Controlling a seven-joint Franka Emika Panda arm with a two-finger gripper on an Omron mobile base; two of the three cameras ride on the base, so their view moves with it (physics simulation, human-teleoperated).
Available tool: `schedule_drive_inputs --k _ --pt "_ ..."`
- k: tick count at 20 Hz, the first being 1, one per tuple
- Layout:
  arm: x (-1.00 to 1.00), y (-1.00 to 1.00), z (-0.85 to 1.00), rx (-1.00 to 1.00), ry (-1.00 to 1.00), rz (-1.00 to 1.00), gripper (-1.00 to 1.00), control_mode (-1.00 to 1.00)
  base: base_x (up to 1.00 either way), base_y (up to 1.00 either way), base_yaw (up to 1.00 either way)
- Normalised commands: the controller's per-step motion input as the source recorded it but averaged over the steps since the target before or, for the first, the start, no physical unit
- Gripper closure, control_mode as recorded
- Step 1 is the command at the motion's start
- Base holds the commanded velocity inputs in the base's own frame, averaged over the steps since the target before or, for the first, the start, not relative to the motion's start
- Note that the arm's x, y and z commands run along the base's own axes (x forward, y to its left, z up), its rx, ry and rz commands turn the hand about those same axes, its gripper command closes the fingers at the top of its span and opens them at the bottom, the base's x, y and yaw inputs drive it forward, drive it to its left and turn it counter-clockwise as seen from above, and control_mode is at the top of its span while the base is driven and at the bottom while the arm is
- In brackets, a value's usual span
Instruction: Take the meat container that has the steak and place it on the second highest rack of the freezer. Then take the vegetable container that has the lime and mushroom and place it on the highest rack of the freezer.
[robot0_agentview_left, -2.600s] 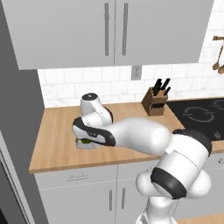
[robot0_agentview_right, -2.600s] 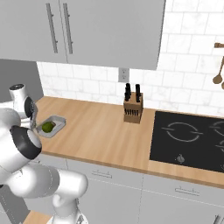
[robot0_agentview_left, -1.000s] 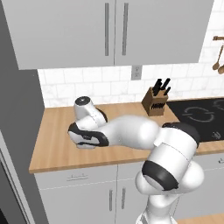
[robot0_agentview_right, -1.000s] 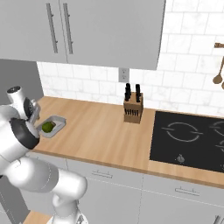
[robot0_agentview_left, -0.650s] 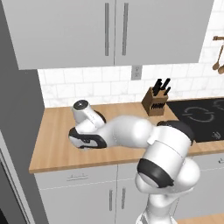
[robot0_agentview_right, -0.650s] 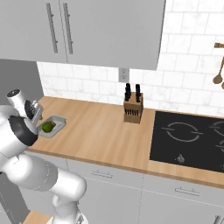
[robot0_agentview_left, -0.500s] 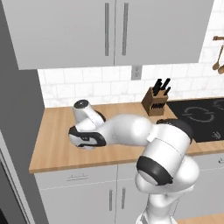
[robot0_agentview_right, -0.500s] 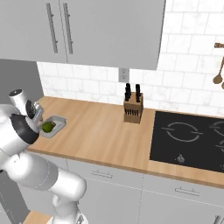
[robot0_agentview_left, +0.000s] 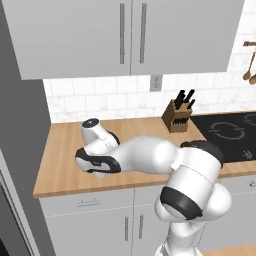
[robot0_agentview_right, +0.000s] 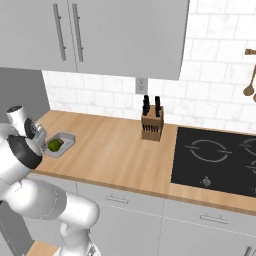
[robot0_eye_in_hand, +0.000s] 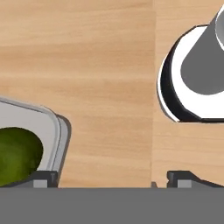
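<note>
Here, left base view: white arm bent low over the wooden tabletop (robot0_agentview_left: 60, 165), beside the knife block (robot0_agentview_left: 178, 116) and cooktop (robot0_agentview_left: 230, 134). Right base view: grey vegetable container (robot0_agentview_right: 60, 144) holding the lime (robot0_agentview_right: 54, 145) near the tabletop's left end, just beside the wrist. Hand view: end effector (robot0_eye_in_hand: 113, 178) spread wide, gripping nothing, one fingertip (robot0_eye_in_hand: 43, 178) at the container's corner, lime partly visible at left.

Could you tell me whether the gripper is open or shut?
Open: in the hand view the gripper fingertips stand wide apart, nothing between them.
</note>
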Motion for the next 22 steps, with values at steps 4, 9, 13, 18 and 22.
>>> schedule_drive_inputs --k 4,9,13,18,22 --pt "0.15 -0.03 -0.13 0.02 0.00 -0.15 -1.00 -1.00 0.00 0.00 0.00" --pt "0.42 0.00 0.00 0.02 0.00 -0.13 -1.00 -1.00 0.00 0.00 0.00" --pt "0.41 0.00 0.00 0.00 0.07 -0.09 -1.00 -1.00 0.00 0.00 0.00" --pt "-0.02 0.00 -0.25 0.00 0.11 -0.03 -1.00 -1.00 0.00 0.00 0.00" --pt "-0.38 0.11 -0.59 -0.02 0.06 0.00 -1.00 -1.00 0.00 0.00 0.00"
